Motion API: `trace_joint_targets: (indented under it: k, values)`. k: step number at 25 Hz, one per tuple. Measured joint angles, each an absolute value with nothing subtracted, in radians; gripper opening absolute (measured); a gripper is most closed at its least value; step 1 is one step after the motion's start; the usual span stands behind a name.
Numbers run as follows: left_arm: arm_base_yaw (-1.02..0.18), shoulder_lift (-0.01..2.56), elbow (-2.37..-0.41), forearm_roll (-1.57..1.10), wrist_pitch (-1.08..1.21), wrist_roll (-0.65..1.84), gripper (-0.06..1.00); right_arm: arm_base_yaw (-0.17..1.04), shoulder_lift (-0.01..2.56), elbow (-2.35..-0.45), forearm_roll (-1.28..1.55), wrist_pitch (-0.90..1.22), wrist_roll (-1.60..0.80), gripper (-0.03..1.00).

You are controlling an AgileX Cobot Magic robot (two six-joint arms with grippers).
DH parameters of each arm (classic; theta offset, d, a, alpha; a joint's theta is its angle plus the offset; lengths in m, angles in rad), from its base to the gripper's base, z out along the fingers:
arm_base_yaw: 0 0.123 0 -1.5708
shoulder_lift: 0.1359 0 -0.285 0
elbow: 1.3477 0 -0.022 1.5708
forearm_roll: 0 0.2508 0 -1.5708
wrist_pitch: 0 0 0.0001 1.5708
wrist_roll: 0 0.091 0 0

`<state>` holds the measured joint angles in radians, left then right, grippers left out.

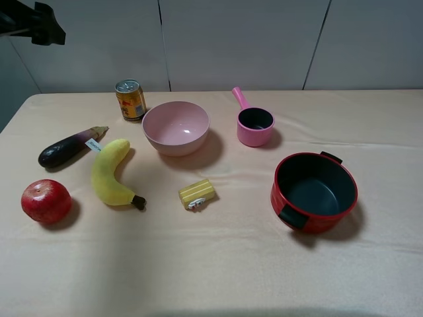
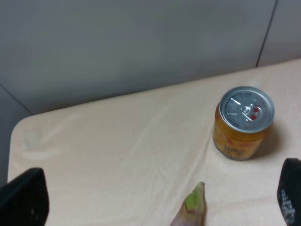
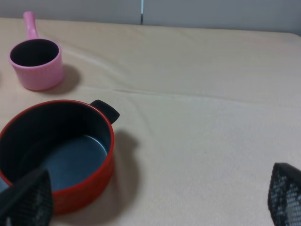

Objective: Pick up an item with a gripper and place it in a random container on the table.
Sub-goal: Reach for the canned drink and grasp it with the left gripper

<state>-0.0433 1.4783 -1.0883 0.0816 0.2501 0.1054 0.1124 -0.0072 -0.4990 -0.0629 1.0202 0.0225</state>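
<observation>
item: can [image 1: 130, 99], upright, axis vertical, far edge of table [image 1: 218, 264], just beside pink bowl [image 1: 176, 127]. left gripper [image 2: 157, 202] wide, empty; can ahead, off-centre, outside gap. left arm nearer. right gripper [image 3: 155, 197] wide, empty, by red pot [image 1: 314, 191].

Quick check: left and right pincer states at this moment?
Left pincer: open, holding nothing; the drink can stands apart from it.
Right pincer: open, empty, over the table beside the red pot.
</observation>
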Motion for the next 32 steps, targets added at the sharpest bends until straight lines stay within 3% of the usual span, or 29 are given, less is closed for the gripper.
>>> trace_joint_targets:
  k: [15,32]
  values:
    - [-0.105,1.783,-1.403,0.077,0.391,0.154,0.99,0.112,-0.007,-0.499,-0.063,1.020,0.022,0.69]
    - [-0.185,2.142,-1.904,0.079,0.802,0.157,0.99,0.112,-0.007,-0.499,-0.063,1.020,0.022,0.69]
